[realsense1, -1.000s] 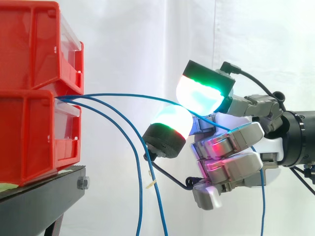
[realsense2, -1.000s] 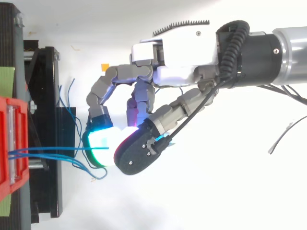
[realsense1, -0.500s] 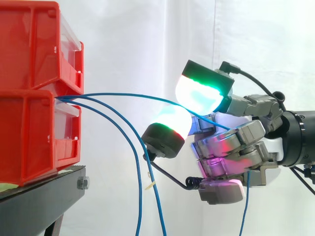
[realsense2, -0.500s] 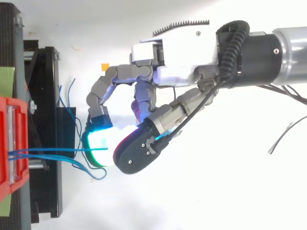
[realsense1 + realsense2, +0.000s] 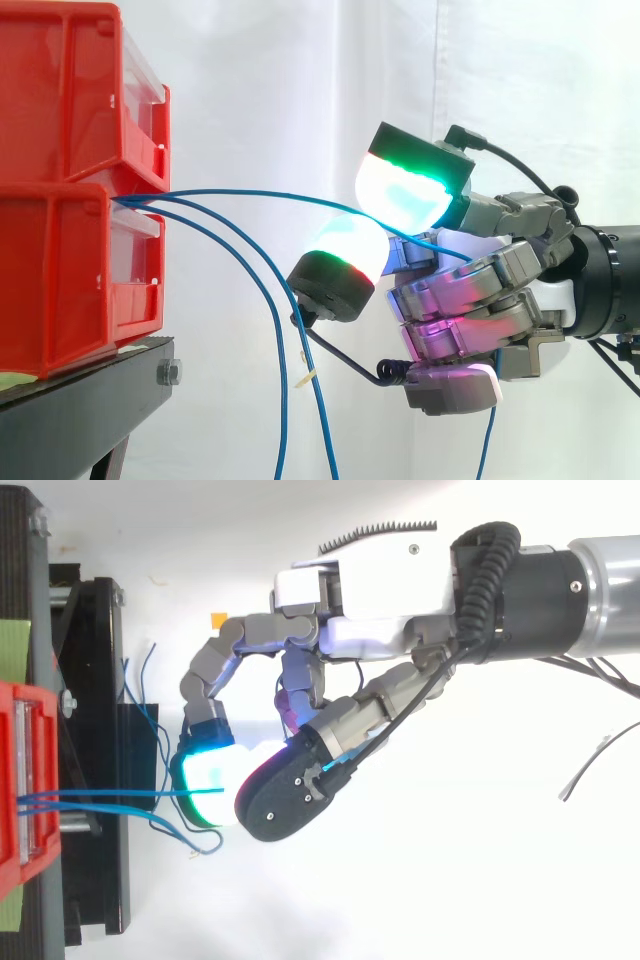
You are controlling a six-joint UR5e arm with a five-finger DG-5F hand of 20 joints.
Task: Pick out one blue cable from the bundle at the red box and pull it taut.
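Two red boxes (image 5: 70,200) are stacked on the left, and a bundle of thin blue cables comes out from between them. One blue cable (image 5: 270,193) arcs rightward to my hand (image 5: 470,300). It passes under the upper glowing pad (image 5: 405,190) and into the curled fingers. Its loose end hangs down below the hand. In the top view this cable (image 5: 110,795) runs from the red box (image 5: 25,780) to the glowing fingertips (image 5: 205,780) of the hand (image 5: 370,630). The hand is shut on that cable.
Two other blue cables (image 5: 283,360) droop from the box and hang down between the box and the hand. A black stand (image 5: 90,400) carries the boxes. A white curtain is behind. Loose cable ends (image 5: 140,670) lie by the stand.
The lower fingers have curled in tighter round the cable. The cable's hanging end below the hand has shifted left. The arm and the glowing pads stay about where they were.
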